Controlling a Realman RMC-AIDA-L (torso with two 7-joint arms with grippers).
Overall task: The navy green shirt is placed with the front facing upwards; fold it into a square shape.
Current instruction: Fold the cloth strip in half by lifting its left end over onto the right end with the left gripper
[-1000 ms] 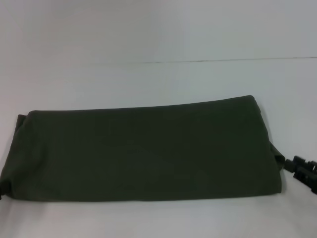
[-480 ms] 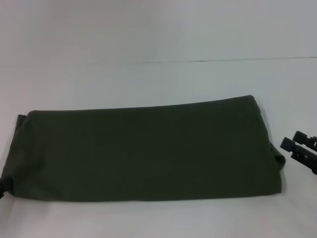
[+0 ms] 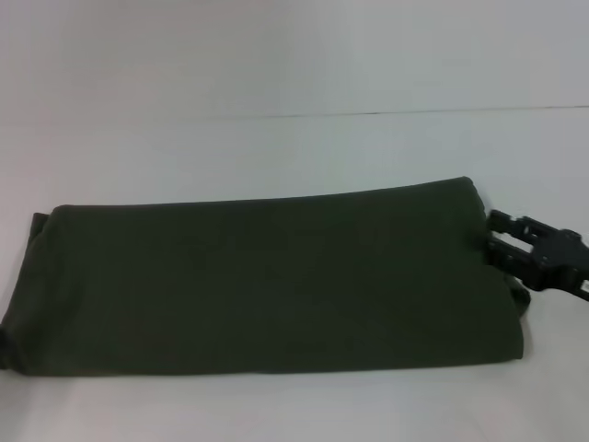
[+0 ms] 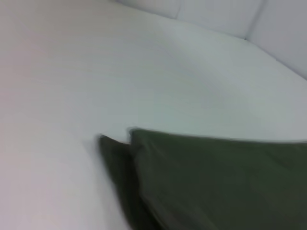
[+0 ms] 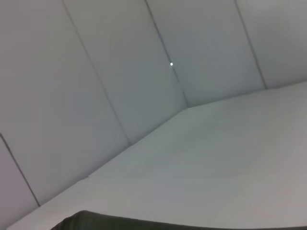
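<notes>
Where the white table (image 3: 276,74) runs widest, the navy green shirt (image 3: 267,281) lies flat as a long folded band, plain green side up, its length running left to right across the near half. At its left end a darker under-layer pokes out past the fold (clearest in the left wrist view, shirt (image 4: 216,182) against table (image 4: 96,72)). The right gripper (image 3: 497,241) sits at the shirt's right end, near the far corner, fingers touching the cloth edge; they stand apart, not pinching fabric. Right wrist view: pale wall panels, table (image 5: 230,158), a sliver of shirt (image 5: 96,221) at the frame edge. Left gripper not visible.
</notes>
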